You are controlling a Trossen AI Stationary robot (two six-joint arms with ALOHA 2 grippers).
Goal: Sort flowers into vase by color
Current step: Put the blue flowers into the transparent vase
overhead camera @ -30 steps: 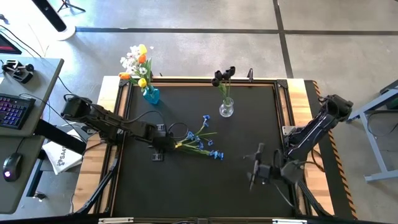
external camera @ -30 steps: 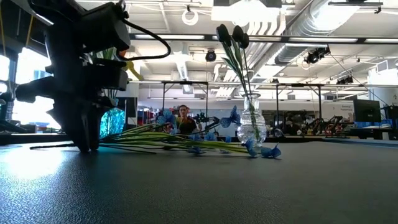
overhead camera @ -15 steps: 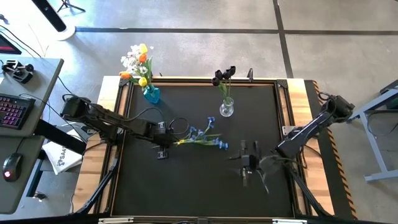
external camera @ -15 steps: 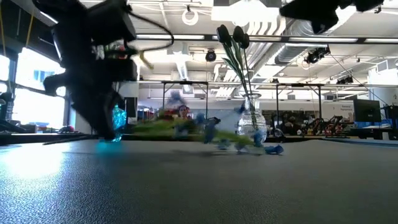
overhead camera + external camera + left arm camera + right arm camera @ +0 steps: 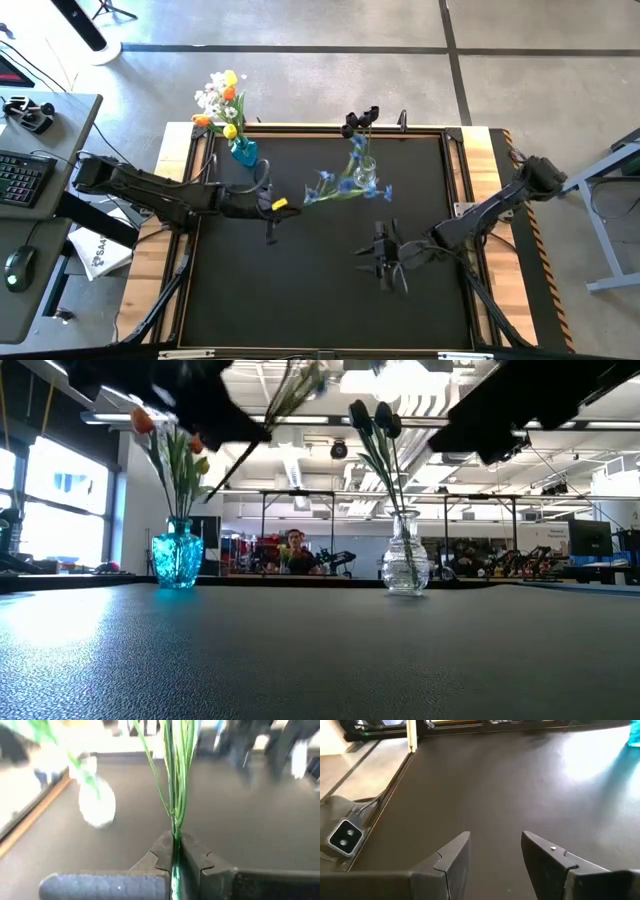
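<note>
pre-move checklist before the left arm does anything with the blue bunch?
1. Left claw shut on the blue flowers' stems: ok, stems run straight between the fingers in the left wrist view.
2. Bunch off the mat: ok, the low view shows nothing lying on the table.
3. No stem slipped out of the grip: ok, none are left on the mat.
4. Right claw out of the way: ok, open, empty, nearer the front of the mat than the bunch.
5. Clear vase upright: ok, holds the dark tulips; the blooms overlap it in the high view.
6. Blue vase upright: ok, holds mixed flowers.
</note>
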